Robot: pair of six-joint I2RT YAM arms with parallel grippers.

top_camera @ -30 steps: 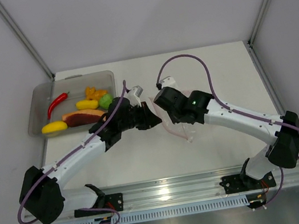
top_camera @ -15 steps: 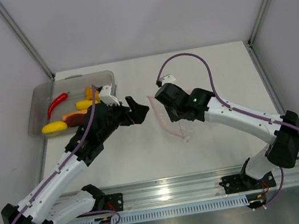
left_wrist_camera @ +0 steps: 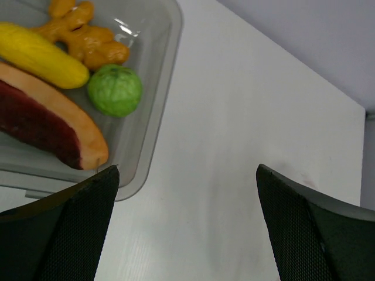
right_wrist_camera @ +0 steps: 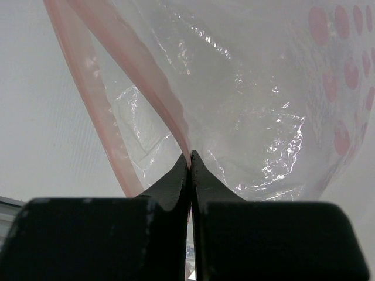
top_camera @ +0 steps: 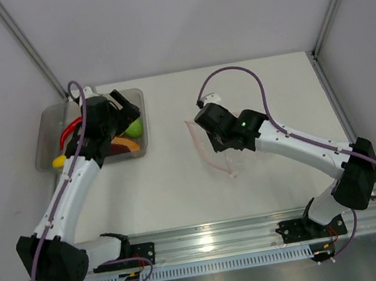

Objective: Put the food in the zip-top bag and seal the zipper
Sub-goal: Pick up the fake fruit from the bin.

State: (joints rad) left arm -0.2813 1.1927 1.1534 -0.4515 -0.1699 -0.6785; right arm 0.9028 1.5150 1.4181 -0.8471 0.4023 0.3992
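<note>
A clear, crinkly bag [right_wrist_camera: 246, 129] with a pink zipper [right_wrist_camera: 140, 76] is pinched in the right claw [right_wrist_camera: 190, 157]. The left claw [left_wrist_camera: 187, 175] is spread wide over a grey tray [left_wrist_camera: 167, 88].

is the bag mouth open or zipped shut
Open: the zipper shows as two pink strips spread apart, the right gripper pinching one.

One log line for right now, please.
left claw: open, above tray edge | right claw: shut on pink strip of bag | food: in tray | bag: mouth open, nothing seen inside
</note>
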